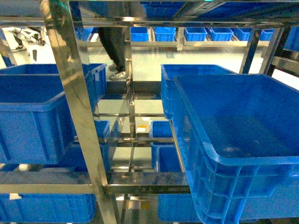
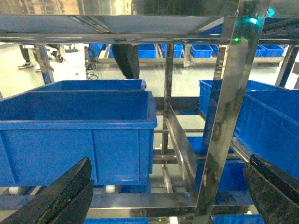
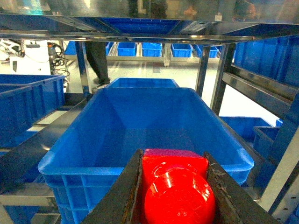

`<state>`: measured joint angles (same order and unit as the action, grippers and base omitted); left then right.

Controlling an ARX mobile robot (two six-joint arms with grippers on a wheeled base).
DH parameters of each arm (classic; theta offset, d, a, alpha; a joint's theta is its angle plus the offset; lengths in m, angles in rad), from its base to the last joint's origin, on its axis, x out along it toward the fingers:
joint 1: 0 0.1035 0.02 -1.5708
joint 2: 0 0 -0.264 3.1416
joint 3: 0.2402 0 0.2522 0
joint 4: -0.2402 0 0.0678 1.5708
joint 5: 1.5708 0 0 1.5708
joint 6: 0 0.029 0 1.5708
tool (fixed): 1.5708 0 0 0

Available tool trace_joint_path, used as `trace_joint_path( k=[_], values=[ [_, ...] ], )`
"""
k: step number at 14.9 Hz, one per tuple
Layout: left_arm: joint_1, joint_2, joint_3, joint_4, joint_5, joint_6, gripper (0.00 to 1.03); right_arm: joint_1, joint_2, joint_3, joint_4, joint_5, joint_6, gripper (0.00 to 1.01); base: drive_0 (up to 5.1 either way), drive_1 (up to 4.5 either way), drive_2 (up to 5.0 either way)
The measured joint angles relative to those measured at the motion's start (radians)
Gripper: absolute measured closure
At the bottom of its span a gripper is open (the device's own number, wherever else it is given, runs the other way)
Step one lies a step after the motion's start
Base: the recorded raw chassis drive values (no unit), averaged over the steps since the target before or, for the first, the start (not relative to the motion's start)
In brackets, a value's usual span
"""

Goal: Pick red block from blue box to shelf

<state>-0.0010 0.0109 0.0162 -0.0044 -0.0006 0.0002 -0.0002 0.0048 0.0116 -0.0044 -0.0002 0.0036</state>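
Right wrist view, lower centre of frame: the right gripper [image 3: 174, 196] has its two dark fingers [image 3: 122, 196] closed snugly on the small glossy red plastic brick [image 3: 177, 196], round stud facing the lens. We list it as held, above the near rim of a large blue ribbed plastic crate [image 3: 140, 126] sitting on the shiny stainless-steel shelf [image 3: 219, 74] of square uprights and rails.

Left wrist view, bottom corners: the left gripper [image 2: 163, 196] stands wide apart, fingertips [image 2: 65, 191] at either edge, nothing between them.

Turquoise box: not seen by us in any view.

Step in hand, as we judge it: carrying the brick to a resting place on the rack. To do it well we would keep the grip firm, travel level, and lower before releasing.

Edges: steel upright [image 1: 74, 107] at left of head view; a second crate [image 1: 42, 116] beyond it; rail overhead in both wrist views.

Open room: the crate's hollow ahead, and the gap between the crates at centre.
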Motion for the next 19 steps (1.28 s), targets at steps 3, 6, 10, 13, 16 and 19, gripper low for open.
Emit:
trace_joint_path(
  k=[3,6,10,13,16,19],
  values=[
    [0.000,0.000,0.000,0.000,0.000,0.000,0.05,0.000,0.000,0.000,0.000,0.000,0.000,0.74,0.0,0.00,0.0],
    [0.000,0.000,0.000,0.000,0.000,0.000,0.05,0.000,0.000,0.000,0.000,0.000,0.000,0.74,0.0,0.00,0.0],
    [0.000,0.000,0.000,0.000,0.000,0.000,0.05,0.000,0.000,0.000,0.000,0.000,0.000,0.74,0.0,0.00,0.0],
    [0.000,0.000,0.000,0.000,0.000,0.000,0.05,0.000,0.000,0.000,0.000,0.000,0.000,0.74,0.0,0.00,0.0],
    [0.000,0.000,0.000,0.000,0.000,0.000,0.05,0.000,0.000,0.000,0.000,0.000,0.000,0.74,0.0,0.00,0.0],
    [0.000,0.000,0.000,0.000,0.000,0.000,0.05,0.000,0.000,0.000,0.000,0.000,0.000,0.74,0.0,0.00,0.0]
  ],
)
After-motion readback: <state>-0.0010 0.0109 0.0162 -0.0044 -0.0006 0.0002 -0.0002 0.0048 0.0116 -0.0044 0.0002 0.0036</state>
